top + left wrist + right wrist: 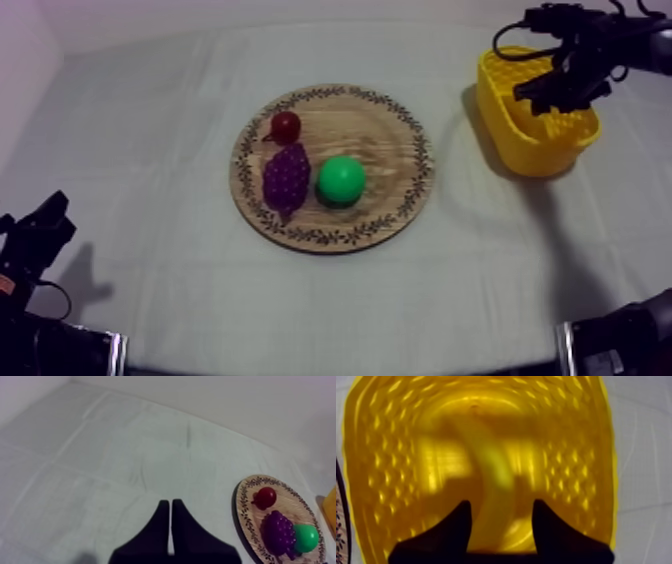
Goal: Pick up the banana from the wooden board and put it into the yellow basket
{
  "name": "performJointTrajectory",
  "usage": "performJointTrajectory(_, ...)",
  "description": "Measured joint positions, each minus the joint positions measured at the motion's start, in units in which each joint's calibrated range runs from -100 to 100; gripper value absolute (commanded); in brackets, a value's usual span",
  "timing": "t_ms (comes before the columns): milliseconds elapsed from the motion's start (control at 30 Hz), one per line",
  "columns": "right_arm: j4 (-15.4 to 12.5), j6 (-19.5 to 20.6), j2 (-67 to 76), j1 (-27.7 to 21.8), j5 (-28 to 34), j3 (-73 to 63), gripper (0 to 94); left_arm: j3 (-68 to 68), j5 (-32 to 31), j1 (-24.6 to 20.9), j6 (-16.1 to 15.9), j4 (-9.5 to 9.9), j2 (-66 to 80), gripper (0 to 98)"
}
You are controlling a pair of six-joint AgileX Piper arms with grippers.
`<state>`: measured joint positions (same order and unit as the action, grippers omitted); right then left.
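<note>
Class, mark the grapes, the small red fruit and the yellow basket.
grapes [286, 178]: top view, middle of the bunch.
small red fruit [286, 126]: top view, its centre.
yellow basket [545, 152]: top view, front wall.

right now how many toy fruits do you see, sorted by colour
red: 1, the small red fruit on the wooden board
purple: 1, the bunch of grapes on the board
green: 1, the green fruit on the board
yellow: 1, the banana, blurred, seen against the inside of the yellow basket
total: 4
</note>
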<state>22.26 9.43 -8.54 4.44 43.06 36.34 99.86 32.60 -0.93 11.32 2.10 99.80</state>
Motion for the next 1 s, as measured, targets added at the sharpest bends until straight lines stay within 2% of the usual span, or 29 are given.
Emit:
performJointTrajectory(133,0.0,0.2,-0.1,0.0,0.0,-0.3,38.2,0.0,0.0,0.0,0.0,0.0,0.0,0.1)
performJointTrajectory(300,0.0,0.1,-0.1,0.1,0.1,-1.0,11.9,0.0,0.0,0.0,0.0,0.0,0.0,0.1)
performJointTrajectory(400,-0.6,-0.1,-0.1,0.1,0.1,-1.2,4.5,0.0,0.0,0.0,0.0,0.0,0.0,0.1)
performJointTrajectory(767,-0.4,0.6,3.5,0.1,-2.0,0.8,0.8,0.0,0.0,0.0,0.0,0.0,0.0,0.1)
performJointTrajectory(867,-2.3,-0.7,6.6,-0.9,-4.9,3.0,0.7,0.0,0.0,0.0,0.0,0.0,0.0,0.1)
performJointTrajectory(1000,-6.7,-4.6,12.7,-3.2,-11.2,7.8,0.8,0.0,0.0,0.0,0.0,0.0,0.0,0.1)
